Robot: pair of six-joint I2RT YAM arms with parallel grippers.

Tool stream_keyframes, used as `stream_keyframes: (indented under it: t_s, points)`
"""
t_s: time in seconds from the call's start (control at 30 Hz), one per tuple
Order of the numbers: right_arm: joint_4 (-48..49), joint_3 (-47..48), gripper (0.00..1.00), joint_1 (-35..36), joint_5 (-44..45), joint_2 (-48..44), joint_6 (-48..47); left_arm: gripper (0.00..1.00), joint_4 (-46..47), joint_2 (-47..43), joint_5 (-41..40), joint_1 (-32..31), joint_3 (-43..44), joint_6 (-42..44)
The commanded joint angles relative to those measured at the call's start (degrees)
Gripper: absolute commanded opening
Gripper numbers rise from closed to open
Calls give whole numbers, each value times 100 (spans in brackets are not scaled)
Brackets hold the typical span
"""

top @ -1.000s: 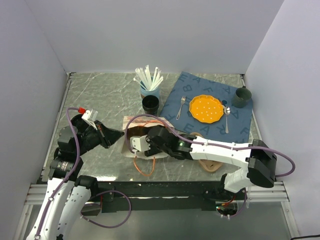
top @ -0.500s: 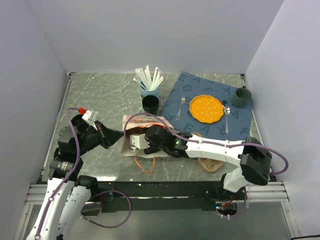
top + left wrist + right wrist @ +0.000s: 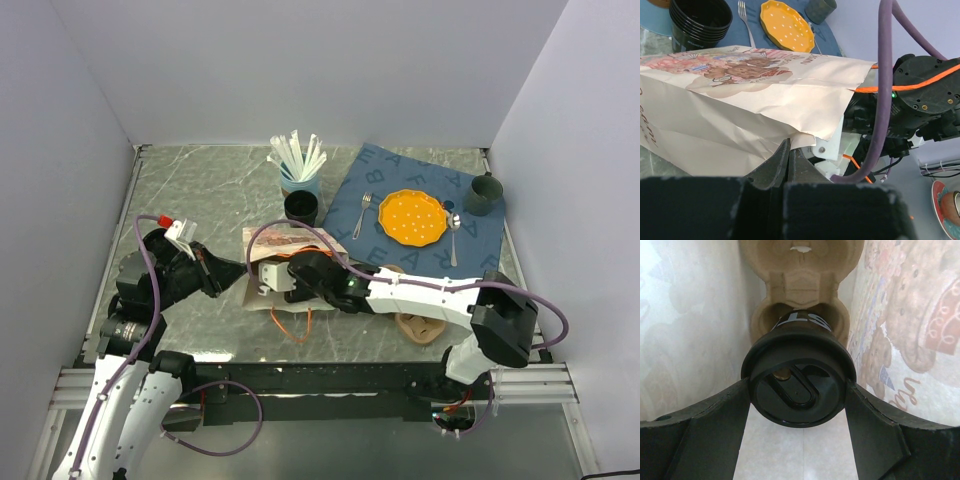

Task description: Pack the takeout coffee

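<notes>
1. Two arms meet at a paper bag in the top external view. The bag stands upright on the tabletop, close to the near edge and a little left of the middle.
   - The left fingers touch the bag's left corner.
   - The right arm reaches in from the right edge, and its fingers are hidden inside the bag's mouth.
   - A lidless black cup stands behind the bag, with a light-blue straw cup behind that, toward the far edge.
   - A blue placemat at the far right corner carries an orange plate, a fork, a spoon and a grey-green mug.
2. The left wrist view shows the left fingers pressed together on the edge of the bag's mouth. The printed paper shows beyond them. The black body of the right arm enters the opening from the right.
3. The right wrist view looks inside the bag.
   - The right fingers clamp the takeout coffee by its black lid, one on each side.
   - The cup's far end points at a well of a cardboard cup carrier deeper in the bag. I cannot tell whether it is seated there.
</notes>
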Motion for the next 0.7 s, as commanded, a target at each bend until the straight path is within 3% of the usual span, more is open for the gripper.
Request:
stream_keyframes:
  t_s: [0.0, 0.67]
  points:
    - [520, 34, 45, -112, 354, 100, 195, 1, 103, 9, 199, -6, 266, -26]
    - [1758, -361, 46, -244, 398, 285, 451, 1, 50, 62, 50, -6, 319, -395]
